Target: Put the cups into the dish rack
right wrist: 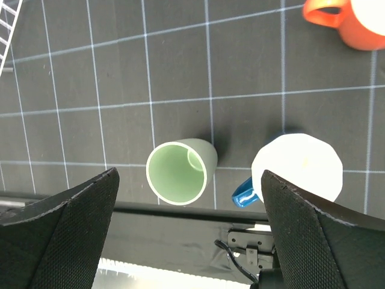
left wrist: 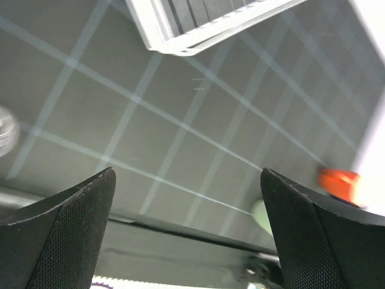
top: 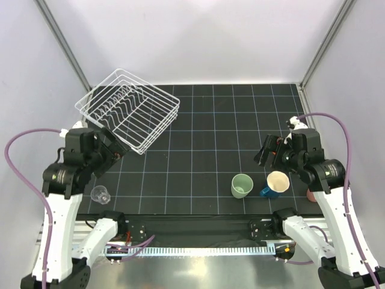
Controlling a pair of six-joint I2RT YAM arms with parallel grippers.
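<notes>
At the gridded black mat's (top: pixel 204 120) far-left corner, top view: 1 white wire dish rack (top: pixel 129 108) with upright dividers. A smooth pale green cup (top: pixel 242 185) and a glossy dark blue mug (top: pixel 277 182) stand upright near the near edge, with a clear glass (top: pixel 100 194) at near-left.

Left wrist: the left gripper (left wrist: pixel 187 174) is spread wide and empty.

Right wrist: the right gripper (right wrist: pixel 188 174) is likewise spread and empty, and a rounded orange cup (right wrist: pixel 355 24) sits beyond.

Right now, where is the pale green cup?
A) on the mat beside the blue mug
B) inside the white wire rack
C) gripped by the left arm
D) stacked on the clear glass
A: the pale green cup stands on the black mat next to the blue mug, well apart from the dish rack.
</notes>
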